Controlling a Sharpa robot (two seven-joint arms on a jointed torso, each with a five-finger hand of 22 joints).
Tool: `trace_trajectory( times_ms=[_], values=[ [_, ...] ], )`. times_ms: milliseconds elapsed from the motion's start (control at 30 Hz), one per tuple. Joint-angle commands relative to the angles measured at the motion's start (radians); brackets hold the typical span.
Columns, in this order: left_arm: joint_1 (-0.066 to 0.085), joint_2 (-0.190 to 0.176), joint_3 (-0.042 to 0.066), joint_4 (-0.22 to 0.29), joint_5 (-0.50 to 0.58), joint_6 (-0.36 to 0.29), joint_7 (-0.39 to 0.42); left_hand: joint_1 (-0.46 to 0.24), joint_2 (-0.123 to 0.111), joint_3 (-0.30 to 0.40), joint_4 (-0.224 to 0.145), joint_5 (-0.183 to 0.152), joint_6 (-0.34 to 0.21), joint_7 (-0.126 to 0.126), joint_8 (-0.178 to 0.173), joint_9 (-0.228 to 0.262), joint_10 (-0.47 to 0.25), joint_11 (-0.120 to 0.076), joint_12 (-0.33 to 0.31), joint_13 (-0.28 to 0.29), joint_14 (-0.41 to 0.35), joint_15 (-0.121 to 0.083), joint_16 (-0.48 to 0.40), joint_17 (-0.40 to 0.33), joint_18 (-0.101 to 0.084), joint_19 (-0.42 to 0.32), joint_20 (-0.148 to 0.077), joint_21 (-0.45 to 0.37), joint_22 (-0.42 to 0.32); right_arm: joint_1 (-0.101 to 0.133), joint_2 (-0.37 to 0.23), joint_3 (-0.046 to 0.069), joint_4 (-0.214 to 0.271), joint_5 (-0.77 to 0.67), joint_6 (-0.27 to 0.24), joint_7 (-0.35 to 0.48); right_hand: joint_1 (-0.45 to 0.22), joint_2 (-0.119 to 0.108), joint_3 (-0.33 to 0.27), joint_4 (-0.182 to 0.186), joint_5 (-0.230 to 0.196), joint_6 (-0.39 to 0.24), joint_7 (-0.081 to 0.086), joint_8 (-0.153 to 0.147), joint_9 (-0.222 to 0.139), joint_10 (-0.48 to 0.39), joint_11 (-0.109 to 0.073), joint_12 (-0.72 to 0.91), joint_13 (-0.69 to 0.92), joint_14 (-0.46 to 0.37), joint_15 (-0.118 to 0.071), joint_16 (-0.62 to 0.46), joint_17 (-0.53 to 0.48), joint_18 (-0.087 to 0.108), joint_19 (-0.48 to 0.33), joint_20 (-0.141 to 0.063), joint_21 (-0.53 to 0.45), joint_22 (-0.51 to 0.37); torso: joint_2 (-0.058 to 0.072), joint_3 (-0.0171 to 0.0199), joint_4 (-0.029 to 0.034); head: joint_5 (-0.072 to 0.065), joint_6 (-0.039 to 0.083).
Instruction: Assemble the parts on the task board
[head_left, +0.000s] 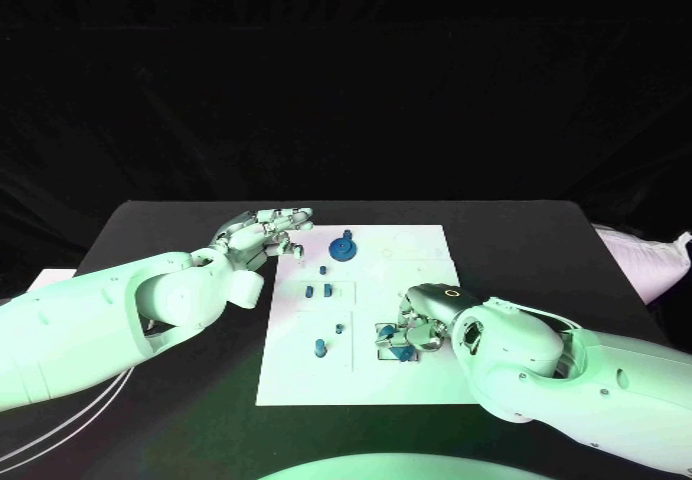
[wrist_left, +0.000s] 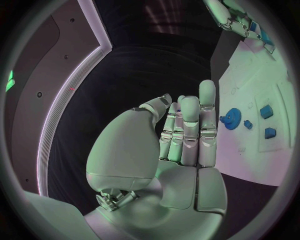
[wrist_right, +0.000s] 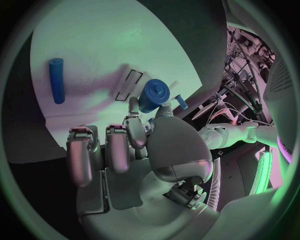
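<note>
— What lies on the desk (head_left: 173, 215), biggest thing first?

— The white task board (head_left: 418, 375), flat in the middle of the black desk. The robot's two arms come next: the left hand (head_left: 267, 232) sits at the board's far left corner, the right hand (head_left: 418, 322) is down over the board's near right part.

— Is either one grasping anything?

— The left hand is released — its fingers (wrist_left: 189, 127) stand straight and side by side, holding nothing, with the board off to one side in its wrist view. The right hand has its fingers curled down around a single blue part (head_left: 389, 338); its wrist view shows a blue cylinder (wrist_right: 154, 95) right at the fingertips (wrist_right: 134, 106), but I cannot tell whether it is actually gripped.

— And the smaller pieces?

— A round blue disc with a peg (head_left: 342, 247) stands on the far part of the board, near the left hand. Two small blue blocks (head_left: 319, 291) lie mid-board, and a blue rod (head_left: 320, 348) lies nearer the front edge, left of the right hand.
</note>
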Motion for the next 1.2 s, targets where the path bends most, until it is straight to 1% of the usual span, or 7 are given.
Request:
trace_trajectory(
  times_ms=[33, 267, 500, 633, 800, 1100, 1200],
  values=[
    [0.0, 0.001, 0.001, 0.003, 0.002, 0.019, 0.001, -0.003, 0.004, -0.007, -0.001, 0.004, -0.007, -0.002, 0.005, 0.0, -0.007, 0.001, 0.006, 0.002, -0.009, 0.001, 0.005, -0.001, 0.018, 0.01, 0.0, -0.004, -0.001, -0.001, 0.003, 0.0, -0.001, -0.027, 0.01, -0.094, -0.009, 0.006, -0.005, 0.002, -0.004, -0.007, 0.002, -0.005, 0.002, 0.004, -0.005, 0.0, 0.005, 0.065, -0.002, 0.0, 0.044, -0.009, 0.049, -0.004, -0.005, 0.198, 0.0, 0.0005, 0.0004, -0.001, 0.0],
    [0.0, 0.0, 0.001, 0.004, 0.002, 0.019, 0.001, -0.003, 0.004, -0.007, -0.001, 0.004, -0.007, -0.002, 0.005, 0.0, -0.007, 0.001, 0.006, 0.002, -0.009, 0.001, 0.005, -0.001, 0.018, 0.01, 0.0, -0.004, -0.001, -0.001, 0.008, 0.0, -0.004, -0.029, 0.008, -0.094, -0.014, 0.024, -0.004, 0.002, -0.001, 0.0, -0.001, 0.0, 0.008, 0.014, -0.008, 0.017, 0.019, 0.067, -0.003, 0.006, 0.055, -0.011, 0.056, -0.004, 0.001, 0.206, 0.001, 0.0003, 0.0012, -0.002, -0.001],
    [0.0, -0.001, 0.001, 0.004, 0.002, 0.018, 0.001, -0.003, 0.004, -0.007, -0.001, 0.004, -0.007, -0.002, 0.005, 0.0, -0.007, 0.001, 0.006, 0.002, -0.009, 0.001, 0.005, -0.001, 0.018, 0.01, 0.0, -0.004, -0.001, -0.001, 0.009, -0.001, -0.006, -0.031, 0.012, -0.094, -0.034, 0.031, -0.014, 0.003, -0.012, 0.005, -0.003, 0.003, 0.014, 0.019, -0.01, 0.02, 0.024, 0.068, -0.006, 0.006, 0.055, -0.011, 0.056, -0.006, 0.001, 0.206, 0.0, 0.0003, 0.0006, -0.002, -0.002],
    [0.0, -0.002, 0.001, 0.004, 0.002, 0.019, 0.0, -0.003, 0.004, -0.007, -0.001, 0.004, -0.007, -0.002, 0.005, 0.0, -0.007, 0.001, 0.006, 0.002, -0.009, 0.001, 0.005, -0.001, 0.018, 0.01, 0.0, -0.004, -0.001, -0.001, 0.008, -0.001, 0.001, -0.037, 0.006, -0.093, -0.082, 0.031, -0.037, 0.002, -0.064, 0.005, -0.004, 0.003, 0.02, 0.021, -0.011, 0.016, 0.025, 0.068, -0.007, 0.005, 0.056, -0.011, 0.057, -0.008, 0.002, 0.207, -0.001, 0.0012, 0.0005, -0.004, -0.002],
    [0.0, -0.003, 0.001, 0.004, 0.002, 0.02, 0.0, -0.003, 0.004, -0.007, -0.001, 0.004, -0.007, -0.002, 0.005, 0.0, -0.007, 0.001, 0.006, 0.002, -0.009, 0.001, 0.005, -0.001, 0.018, 0.01, 0.0, -0.004, -0.001, -0.002, -0.004, 0.0, 0.026, -0.053, -0.01, -0.091, -0.135, 0.025, -0.052, 0.004, -0.087, 0.005, -0.005, 0.004, 0.027, 0.023, -0.012, 0.016, 0.029, 0.069, -0.007, 0.007, 0.06, -0.012, 0.058, -0.008, 0.002, 0.208, 0.0, 0.0022, 0.0004, -0.004, -0.001],
    [0.0, -0.005, 0.001, 0.004, 0.002, 0.021, -0.001, -0.004, 0.005, -0.008, 0.0, 0.004, -0.008, -0.002, 0.006, 0.0, -0.008, 0.001, 0.007, 0.002, -0.01, 0.001, 0.004, -0.005, 0.018, 0.01, 0.0, -0.005, -0.002, -0.003, -0.055, 0.002, 0.086, -0.06, -0.018, -0.087, -0.14, 0.021, -0.052, 0.003, -0.087, 0.006, -0.005, 0.004, 0.028, 0.026, -0.012, 0.022, 0.033, 0.07, -0.007, 0.01, 0.064, -0.012, 0.059, -0.008, 0.003, 0.209, -0.001, 0.0017, -0.0017, -0.003, -0.003],
    [0.0, -0.005, 0.001, 0.003, 0.001, 0.022, -0.002, -0.004, 0.005, -0.008, 0.0, 0.004, -0.008, -0.002, 0.006, 0.0, -0.008, 0.001, 0.007, 0.002, -0.01, 0.001, 0.004, -0.005, 0.018, 0.01, 0.0, -0.005, -0.002, -0.003, -0.069, 0.003, 0.094, -0.06, -0.013, -0.086, -0.138, 0.02, -0.051, 0.001, -0.084, 0.007, -0.005, 0.005, 0.028, 0.026, -0.012, 0.021, 0.033, 0.07, -0.007, 0.01, 0.065, -0.012, 0.059, -0.008, 0.004, 0.21, -0.001, 0.0016, -0.0008, -0.003, 0.001]
  ],
)
